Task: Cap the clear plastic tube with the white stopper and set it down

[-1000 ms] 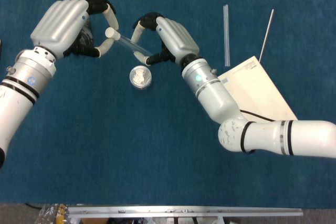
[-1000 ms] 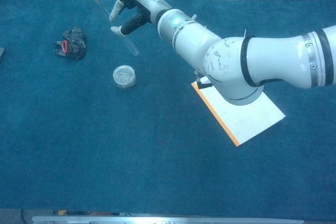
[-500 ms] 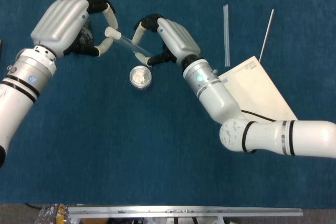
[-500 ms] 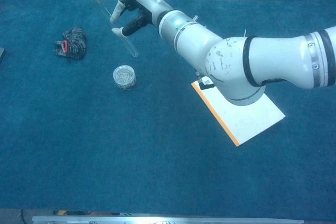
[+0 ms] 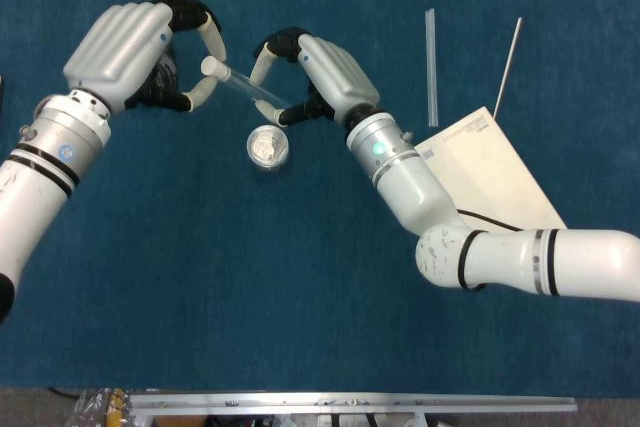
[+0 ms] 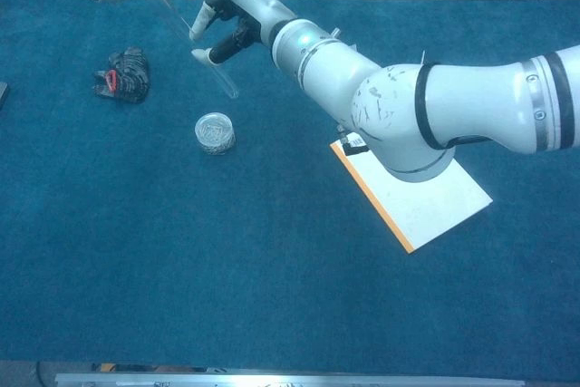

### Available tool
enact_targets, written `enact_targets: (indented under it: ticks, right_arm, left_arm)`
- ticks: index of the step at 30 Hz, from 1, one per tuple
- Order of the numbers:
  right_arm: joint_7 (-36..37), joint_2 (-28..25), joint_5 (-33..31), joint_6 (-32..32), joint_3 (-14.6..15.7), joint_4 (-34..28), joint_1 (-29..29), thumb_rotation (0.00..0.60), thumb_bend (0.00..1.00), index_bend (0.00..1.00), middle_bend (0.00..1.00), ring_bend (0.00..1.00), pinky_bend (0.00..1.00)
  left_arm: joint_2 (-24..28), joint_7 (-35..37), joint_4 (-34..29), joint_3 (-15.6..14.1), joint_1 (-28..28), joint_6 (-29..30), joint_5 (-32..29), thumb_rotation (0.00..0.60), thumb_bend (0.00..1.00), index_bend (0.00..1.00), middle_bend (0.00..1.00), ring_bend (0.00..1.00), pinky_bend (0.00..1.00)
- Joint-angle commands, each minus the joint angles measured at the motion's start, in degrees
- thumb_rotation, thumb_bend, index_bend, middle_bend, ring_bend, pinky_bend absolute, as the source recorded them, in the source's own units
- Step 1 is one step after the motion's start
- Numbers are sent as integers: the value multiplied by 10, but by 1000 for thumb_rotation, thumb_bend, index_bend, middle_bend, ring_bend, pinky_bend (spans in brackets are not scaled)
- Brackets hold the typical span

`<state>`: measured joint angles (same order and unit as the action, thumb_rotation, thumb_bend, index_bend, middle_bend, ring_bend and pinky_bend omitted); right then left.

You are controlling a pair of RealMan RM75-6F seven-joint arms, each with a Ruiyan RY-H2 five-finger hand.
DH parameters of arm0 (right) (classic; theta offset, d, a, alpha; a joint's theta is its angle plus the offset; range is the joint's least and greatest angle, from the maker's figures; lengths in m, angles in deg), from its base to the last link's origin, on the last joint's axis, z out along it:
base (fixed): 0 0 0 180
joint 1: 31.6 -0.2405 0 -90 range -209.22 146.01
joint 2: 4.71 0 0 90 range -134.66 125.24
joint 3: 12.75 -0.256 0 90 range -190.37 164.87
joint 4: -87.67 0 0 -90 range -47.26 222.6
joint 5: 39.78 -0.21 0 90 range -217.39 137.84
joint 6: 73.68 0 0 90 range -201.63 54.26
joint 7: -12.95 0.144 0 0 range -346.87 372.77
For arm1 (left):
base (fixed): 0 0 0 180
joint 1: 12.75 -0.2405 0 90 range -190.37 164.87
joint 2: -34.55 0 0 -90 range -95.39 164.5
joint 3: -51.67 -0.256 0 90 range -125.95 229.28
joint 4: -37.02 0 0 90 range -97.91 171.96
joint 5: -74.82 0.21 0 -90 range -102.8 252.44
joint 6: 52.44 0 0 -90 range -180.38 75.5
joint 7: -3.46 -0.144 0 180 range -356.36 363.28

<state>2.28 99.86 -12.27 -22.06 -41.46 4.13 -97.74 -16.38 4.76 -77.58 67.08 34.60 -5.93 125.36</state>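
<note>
My left hand [image 5: 150,55] pinched the white stopper [image 5: 209,66], barely shifted, onto the clear plastic tube [image 5: 248,90], which my right hand [image 5: 312,75] pinched above the desk [image 5: 200,277]; capping seemed nearly seated.

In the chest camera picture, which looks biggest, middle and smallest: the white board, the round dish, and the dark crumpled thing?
1. White board, easily the largest.
2. Dark crumpled thing.
3. Round dish.
</note>
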Motion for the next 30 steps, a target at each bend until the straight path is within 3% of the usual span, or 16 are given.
enact_targets:
  ticks: [1,20,30]
  right_arm:
    - [1,2,-2,-1,-1,2,-1,600,286,598,316,128,238]
    - [5,9,-4,-3,-7,11,-6,600,286,598,315,128,238]
    - [-8,-8,-6,-1,-2,-3,-3,600,287,600,316,128,238]
  left_arm:
    - [-4,-2,1,-1,0,3,2,600,351,501,305,217,244]
    - [-13,-6,0,-1,1,10,4,600,350,498,307,214,245]
    - [7,2,-2,0,-7,8,19,600,350,321,244,108,239]
